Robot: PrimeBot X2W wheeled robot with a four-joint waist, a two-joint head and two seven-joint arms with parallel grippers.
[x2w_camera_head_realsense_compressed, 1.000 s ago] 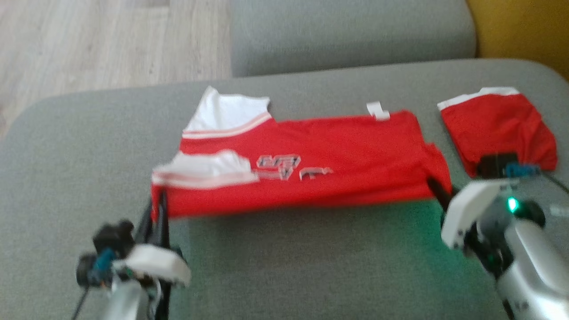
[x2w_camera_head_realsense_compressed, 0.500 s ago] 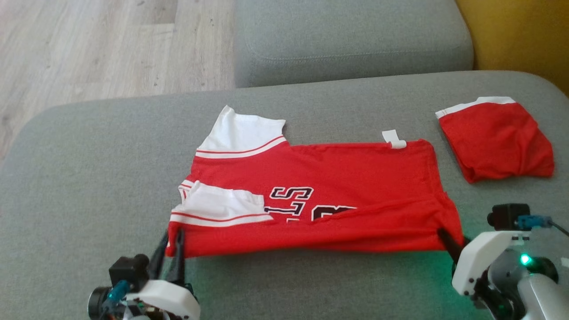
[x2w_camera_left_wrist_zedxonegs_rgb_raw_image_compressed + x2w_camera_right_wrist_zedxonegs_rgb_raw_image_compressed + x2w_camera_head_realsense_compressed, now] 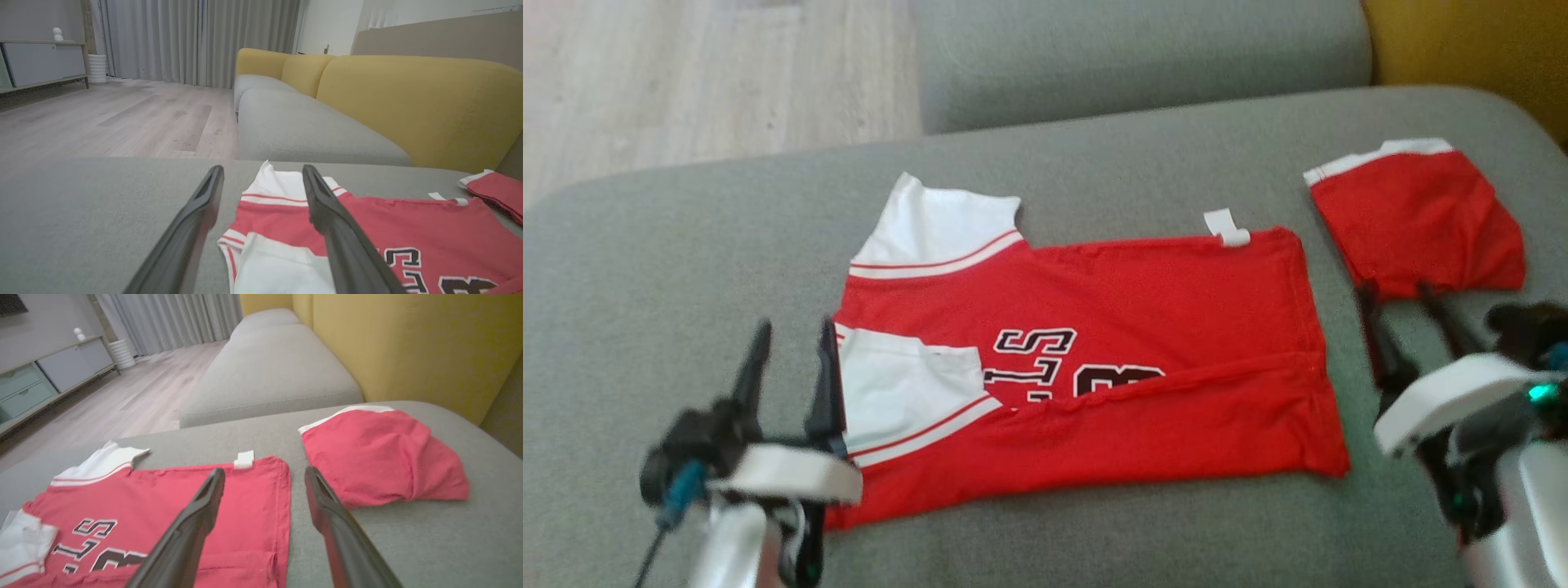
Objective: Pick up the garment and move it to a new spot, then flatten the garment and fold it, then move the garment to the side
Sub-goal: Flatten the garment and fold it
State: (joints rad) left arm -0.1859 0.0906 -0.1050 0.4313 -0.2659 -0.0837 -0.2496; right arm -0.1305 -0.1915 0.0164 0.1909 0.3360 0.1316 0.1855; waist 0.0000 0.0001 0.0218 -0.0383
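Both my jaws are standing wide open, gripping nothing; the garment [image 3: 1143, 310] is lying lengthwise between them, my left jaws slightly nearer, at its white end.

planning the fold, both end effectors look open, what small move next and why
Probably close the left end effector on the white-panelled left end of the garment. It and the right end effector stand open, and the garment has one fold only, near edge over the lettering.
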